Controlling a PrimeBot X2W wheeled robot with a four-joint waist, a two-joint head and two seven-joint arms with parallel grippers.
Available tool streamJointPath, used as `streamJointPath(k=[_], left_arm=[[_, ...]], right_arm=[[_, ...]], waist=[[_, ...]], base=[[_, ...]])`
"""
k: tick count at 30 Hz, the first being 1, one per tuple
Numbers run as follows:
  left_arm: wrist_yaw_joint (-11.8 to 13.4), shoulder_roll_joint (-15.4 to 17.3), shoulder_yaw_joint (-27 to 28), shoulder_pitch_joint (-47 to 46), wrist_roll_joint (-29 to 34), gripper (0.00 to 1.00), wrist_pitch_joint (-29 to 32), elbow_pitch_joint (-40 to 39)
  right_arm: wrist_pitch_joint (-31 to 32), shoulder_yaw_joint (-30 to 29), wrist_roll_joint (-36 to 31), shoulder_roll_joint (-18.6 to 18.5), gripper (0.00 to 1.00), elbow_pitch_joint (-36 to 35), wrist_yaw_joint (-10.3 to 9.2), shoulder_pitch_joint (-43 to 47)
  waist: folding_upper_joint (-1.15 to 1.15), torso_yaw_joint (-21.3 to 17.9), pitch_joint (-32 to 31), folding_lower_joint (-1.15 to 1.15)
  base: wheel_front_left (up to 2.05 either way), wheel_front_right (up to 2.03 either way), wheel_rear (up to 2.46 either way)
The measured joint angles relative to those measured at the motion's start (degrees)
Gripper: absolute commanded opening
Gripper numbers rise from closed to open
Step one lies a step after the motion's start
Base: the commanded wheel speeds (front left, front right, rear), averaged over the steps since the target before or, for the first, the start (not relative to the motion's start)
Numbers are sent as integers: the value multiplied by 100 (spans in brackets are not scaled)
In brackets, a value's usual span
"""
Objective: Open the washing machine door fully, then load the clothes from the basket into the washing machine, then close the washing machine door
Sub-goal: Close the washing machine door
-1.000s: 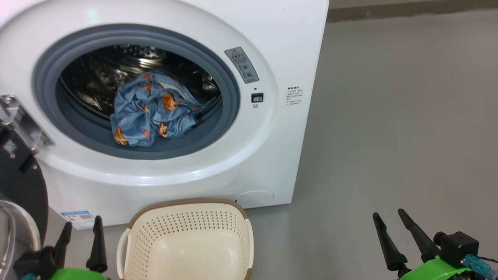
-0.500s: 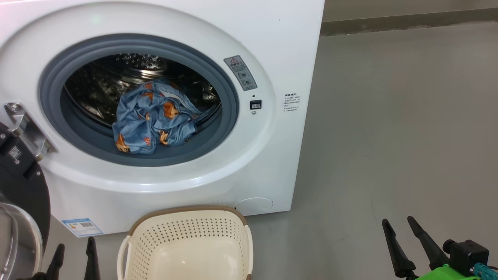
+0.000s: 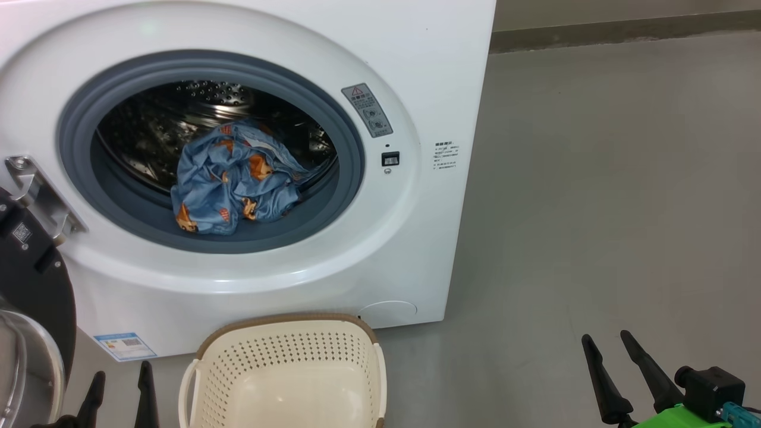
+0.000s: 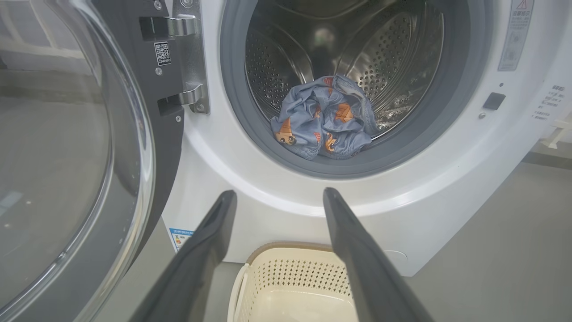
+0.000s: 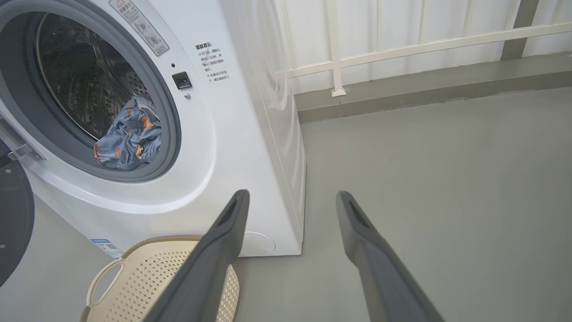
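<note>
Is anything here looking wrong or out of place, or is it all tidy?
One thing: the clothes lie at the very front of the washing machine, drooping onto the grey gasket, where the door might pinch them on closing. The basket stands upright, nothing spilled.

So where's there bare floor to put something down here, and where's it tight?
Widest bare patch: the grey floor right of the washing machine, ahead of the right claw. Tight: the strip before the machine, between the open door and the basket. In the drum, the clothes sit at the front; room above them.
</note>
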Motion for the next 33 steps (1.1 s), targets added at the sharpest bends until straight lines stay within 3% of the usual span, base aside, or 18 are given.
streamJointPath(k=[8, 22, 33], left_arm=[[0, -1, 3, 0, 1, 100, 0, -11], [0, 11, -116, 6, 1, 100, 0, -107], [0, 9, -219, 21, -1, 100, 0, -192]], right_arm=[[0, 0, 0, 9, 100, -3, 0, -1], [0, 1, 0, 8, 100, -27, 0, -1], [0, 11, 0, 7, 100, -40, 0, 2]], waist=[[0, 17, 11, 0], [0, 63, 20, 0], [0, 195, -22, 0]], base=[[-38, 38, 0], [-124, 124, 0], [-14, 14, 0]])
